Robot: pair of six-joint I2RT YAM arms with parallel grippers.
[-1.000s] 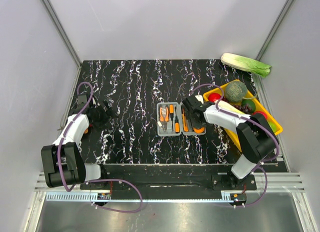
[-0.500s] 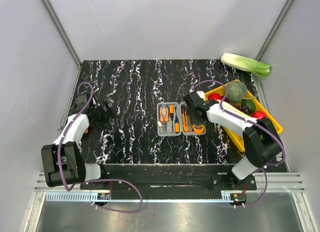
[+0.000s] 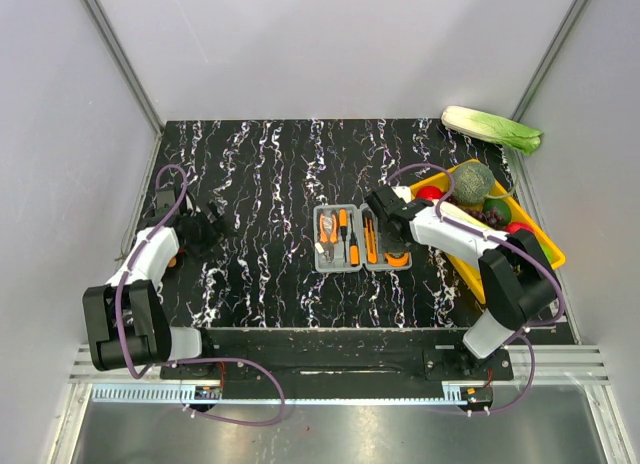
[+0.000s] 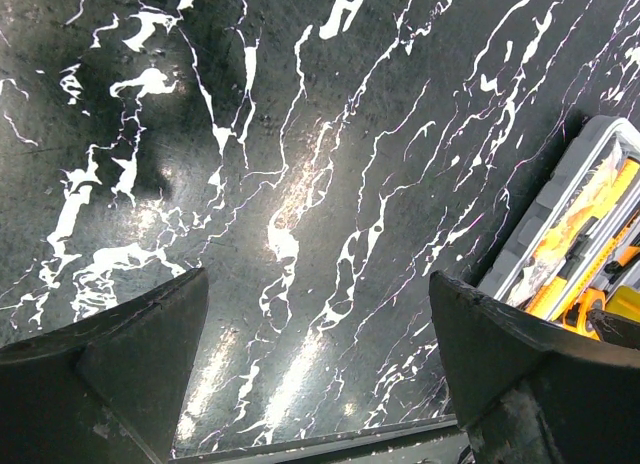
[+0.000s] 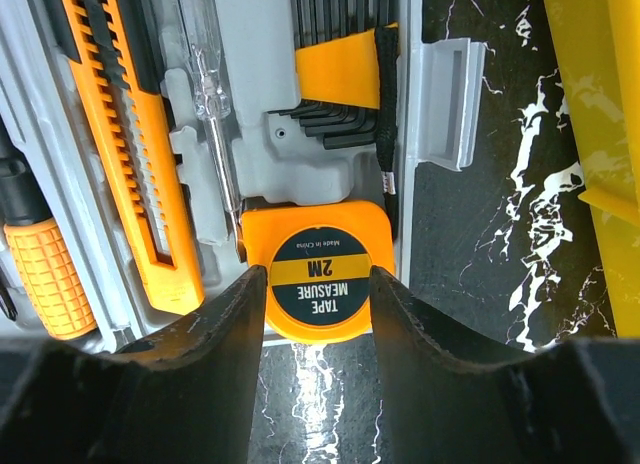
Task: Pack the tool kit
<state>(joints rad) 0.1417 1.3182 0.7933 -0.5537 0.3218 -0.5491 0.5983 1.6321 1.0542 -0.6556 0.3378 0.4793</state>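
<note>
The grey tool kit (image 3: 362, 240) lies open near the middle of the table (image 3: 260, 164), and neither gripper holds anything.

From above, the flat plastic tool kit shows two halves with rounded corners side by side, a little toward the near edge, with orange-and-black tools in moulded pockets. The table is black with white veins like marble, and a yellow tray (image 3: 548, 252) of vegetables sits at the right edge. The left gripper (image 3: 196, 230) is near the left edge, and the right gripper (image 3: 380, 206) is over the near end of the right half. In the left wrist view, the two dark fingers (image 4: 110, 364) stand wide apart above the glossy surface, with nothing between them. In the right wrist view, the jaws are partly open. Through the gap shows the square orange tape measure (image 5: 318, 299) with its round black label. It sits in a corner pocket, near a ribbed orange knife (image 5: 140, 154) and black hex keys (image 5: 335, 54).
</note>
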